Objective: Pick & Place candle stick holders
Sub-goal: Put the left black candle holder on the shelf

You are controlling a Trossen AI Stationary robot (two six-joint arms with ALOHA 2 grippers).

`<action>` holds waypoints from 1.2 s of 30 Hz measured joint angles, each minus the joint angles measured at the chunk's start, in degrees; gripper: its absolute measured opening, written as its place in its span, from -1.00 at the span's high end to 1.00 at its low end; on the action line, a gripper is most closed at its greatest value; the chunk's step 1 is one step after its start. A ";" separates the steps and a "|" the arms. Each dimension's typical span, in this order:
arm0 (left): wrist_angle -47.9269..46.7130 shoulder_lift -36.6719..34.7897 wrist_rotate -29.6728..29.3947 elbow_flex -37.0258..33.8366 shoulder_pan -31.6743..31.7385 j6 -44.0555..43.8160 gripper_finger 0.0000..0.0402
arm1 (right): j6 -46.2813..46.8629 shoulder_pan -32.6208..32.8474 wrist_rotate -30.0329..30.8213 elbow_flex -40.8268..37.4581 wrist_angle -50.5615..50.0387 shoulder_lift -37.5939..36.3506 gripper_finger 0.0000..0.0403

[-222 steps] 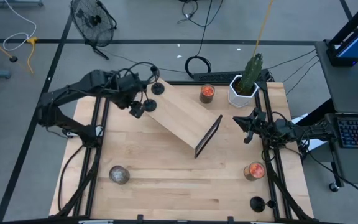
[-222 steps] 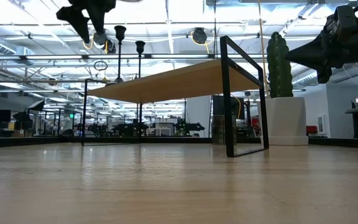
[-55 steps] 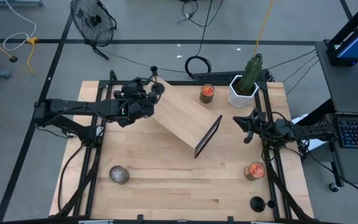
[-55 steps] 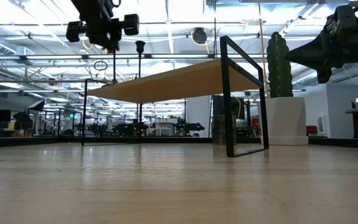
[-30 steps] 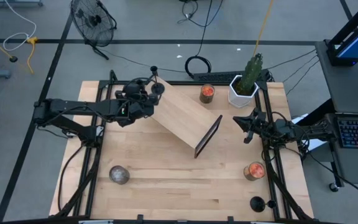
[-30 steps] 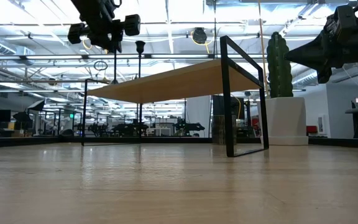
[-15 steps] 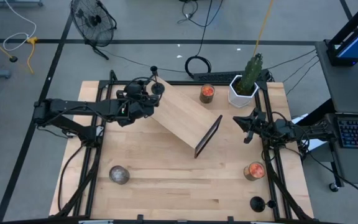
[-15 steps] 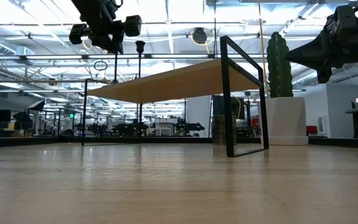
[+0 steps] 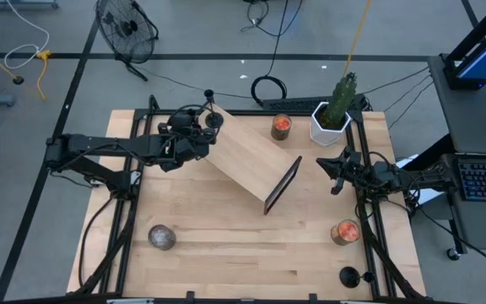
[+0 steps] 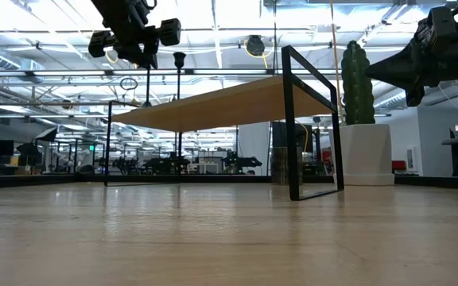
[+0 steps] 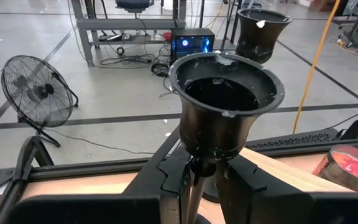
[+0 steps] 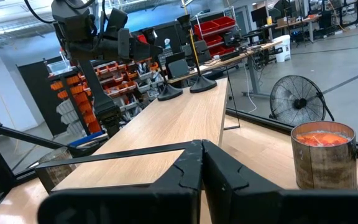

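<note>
A light wooden shelf (image 9: 247, 156) on black frames stands slantwise on the table. At its far left end two black candle stick holders stand on their disc bases. One (image 11: 222, 99) is in my left gripper (image 11: 197, 171), which is shut on it; its stem (image 10: 146, 83) runs down to the shelf top. The other (image 9: 213, 120) stands free just beyond it, its cup (image 11: 263, 31) showing behind. Another black holder (image 9: 348, 275) sits near the table's near right corner. My right gripper (image 9: 336, 173) waits shut at the right edge. My left gripper pinches the holder's thin stem (image 11: 194, 180) between its two fingers, just under the cup. The fingers come from the table's left, nearly level, and lie across the stem. The holder stays upright, and its disc base (image 12: 169, 93) rests on the shelf top.
A white pot with a cactus (image 9: 332, 118) and a candle jar (image 9: 282, 127) stand at the far edge. Another candle jar (image 9: 344, 231) is near the right edge, and a grey ball (image 9: 161, 237) lies near left. The shelf's black end frame (image 9: 283, 186) faces my right gripper.
</note>
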 joint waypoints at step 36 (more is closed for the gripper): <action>-0.13 -0.01 -0.57 0.02 0.02 -1.44 0.66 | 0.02 0.00 -0.01 0.00 0.00 0.00 0.98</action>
